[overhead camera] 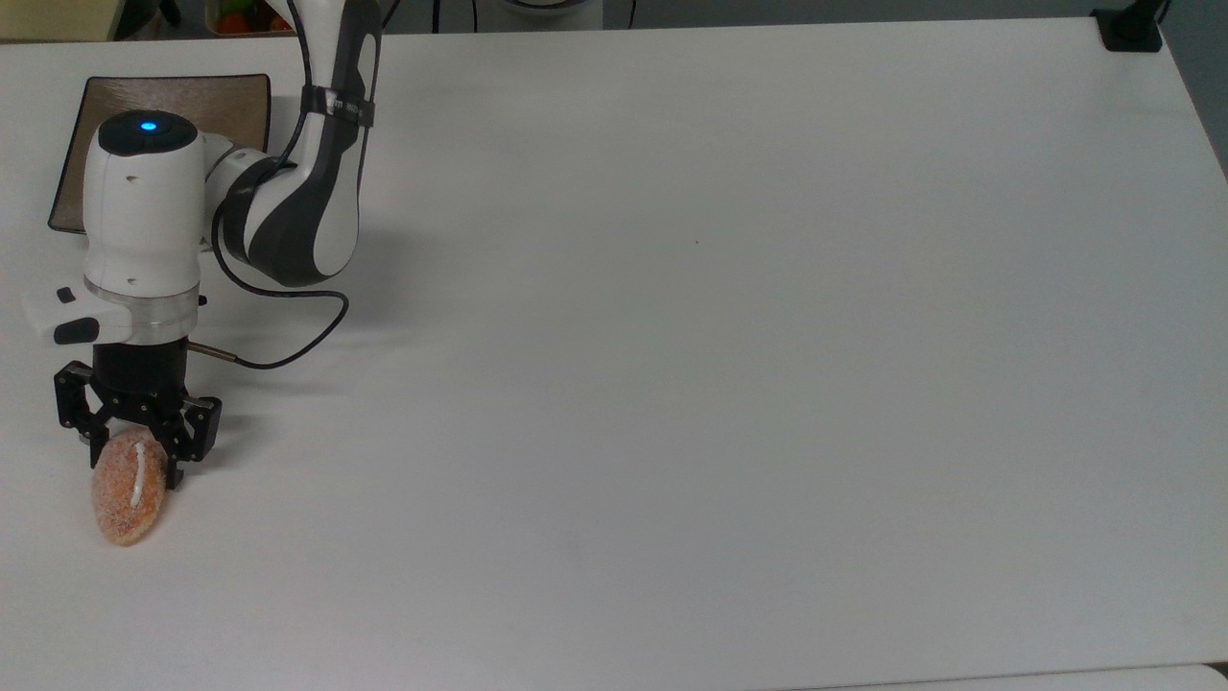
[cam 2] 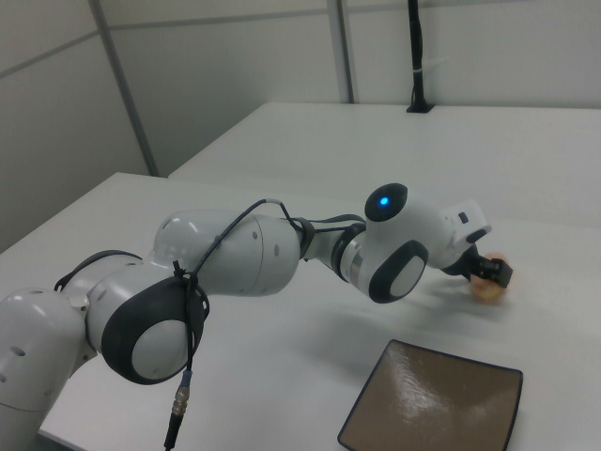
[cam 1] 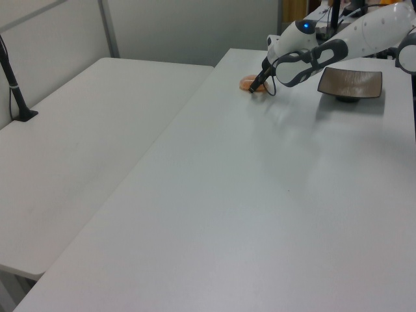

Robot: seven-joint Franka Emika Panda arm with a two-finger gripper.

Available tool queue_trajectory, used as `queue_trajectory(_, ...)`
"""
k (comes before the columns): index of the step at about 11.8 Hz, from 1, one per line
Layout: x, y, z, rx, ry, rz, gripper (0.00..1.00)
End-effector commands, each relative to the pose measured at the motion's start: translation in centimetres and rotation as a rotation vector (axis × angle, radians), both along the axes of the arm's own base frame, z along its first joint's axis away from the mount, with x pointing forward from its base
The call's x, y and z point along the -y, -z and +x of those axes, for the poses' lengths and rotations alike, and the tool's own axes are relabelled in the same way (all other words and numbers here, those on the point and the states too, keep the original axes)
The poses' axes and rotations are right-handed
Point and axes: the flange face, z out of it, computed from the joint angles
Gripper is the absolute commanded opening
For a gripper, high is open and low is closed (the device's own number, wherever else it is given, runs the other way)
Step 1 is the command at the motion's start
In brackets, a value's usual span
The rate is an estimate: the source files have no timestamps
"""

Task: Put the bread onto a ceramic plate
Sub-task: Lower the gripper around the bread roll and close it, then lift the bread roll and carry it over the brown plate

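The bread (overhead camera: 129,494) is a small orange-brown bun with a white stripe, lying on the white table near the top view's left edge. My gripper (overhead camera: 134,465) slants down over the bun's far end, one finger against each side, shut on the bread as it rests on the table. In the left view the gripper (cam 1: 255,88) partly covers the bread (cam 1: 247,83). In the right view the bread (cam 2: 488,289) sits just beyond the fingers. The ceramic plate (overhead camera: 173,96), square and brown-grey, sits behind the arm; it also appears as the plate (cam 1: 351,83) and the plate (cam 2: 432,404), with nothing on it.
A black cable (overhead camera: 288,345) loops off the wrist above the table. A black clamp (overhead camera: 1132,29) holds the far right corner in the top view. A container of fruit (overhead camera: 254,17) stands beyond the table's back edge. A second table (cam 1: 78,130) adjoins in the left view.
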Motion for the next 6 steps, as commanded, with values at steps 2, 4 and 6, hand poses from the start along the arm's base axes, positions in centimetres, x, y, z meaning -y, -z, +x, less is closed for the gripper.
queue_trajectory(2, -0.4, 0.2, 0.2, 0.014, -0.015, -0.008, 0.13)
queue_trajectory(4, -0.6, -1.7, -0.1, 0.029, -0.01, -0.002, 0.05)
queue_trajectory(6, -0.8, -5.6, -1.2, 0.041, 0.0, 0.009, 0.05)
